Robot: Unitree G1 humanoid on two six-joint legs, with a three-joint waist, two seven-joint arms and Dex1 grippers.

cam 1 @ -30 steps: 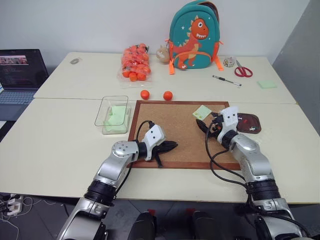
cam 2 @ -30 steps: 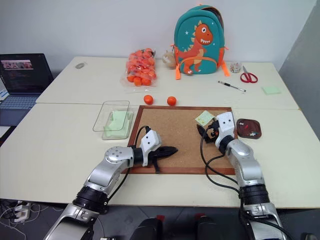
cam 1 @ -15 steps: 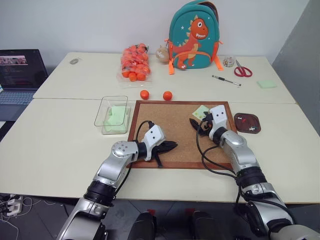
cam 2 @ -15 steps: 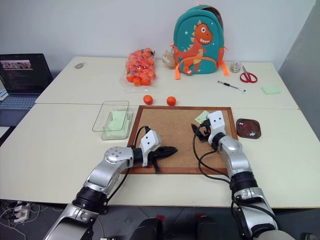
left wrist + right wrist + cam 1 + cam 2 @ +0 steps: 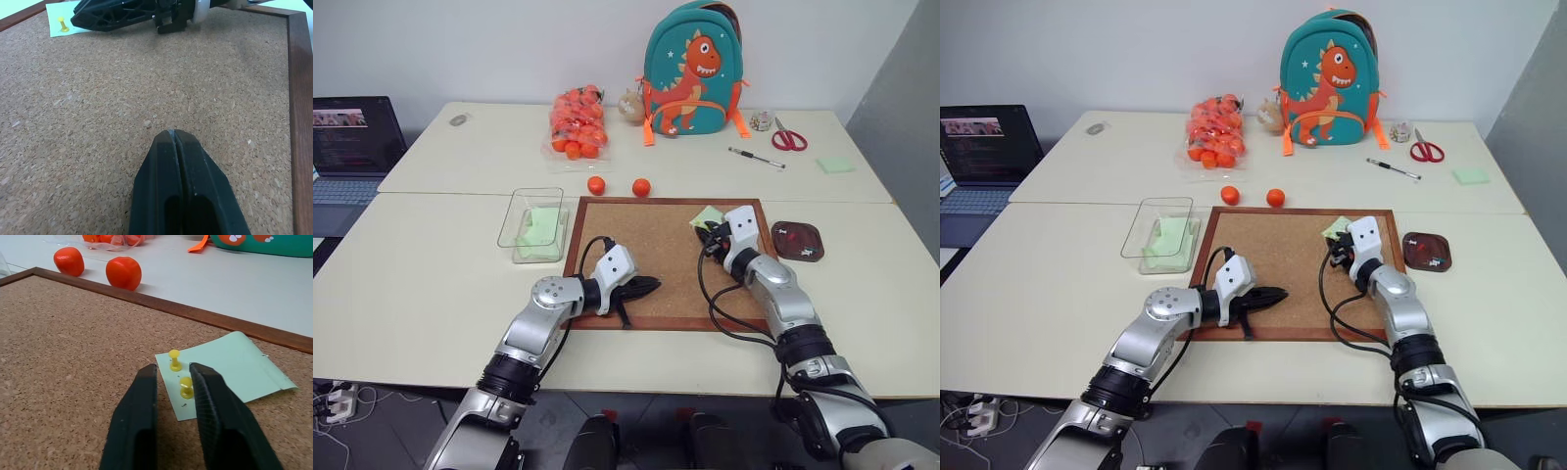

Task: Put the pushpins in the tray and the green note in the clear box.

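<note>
The green note (image 5: pixel 707 215) lies at the corkboard's far right corner, pinned by two yellow pushpins (image 5: pixel 174 359). My right gripper (image 5: pixel 172 368) lies low over the note, closing on the nearer pushpin (image 5: pixel 186 387), which still stands upright in the note. Just right of the board sits the dark-brown tray (image 5: pixel 815 238) with small red and whitish pins in it. The clear box (image 5: pixel 514 211) stands left of the board and has pale-green paper inside. My left gripper (image 5: pixel 655 285) rests shut and empty on the board's near left part.
The wood-framed corkboard (image 5: pixel 646 245) fills the table's middle. Two orange balls (image 5: pixel 597 185) lie just behind it, with a bag of more (image 5: pixel 578 122) and a dinosaur backpack (image 5: pixel 690 69) farther back. Scissors (image 5: pixel 790 139), a pen (image 5: pixel 756 158) and a green pad (image 5: pixel 835 165) lie far right. A laptop (image 5: pixel 352 147) stands far left.
My right gripper moved left from beside the tray to the green note, and its fingers are closing from wide open around a yellow pushpin. The left arm has kept still.
</note>
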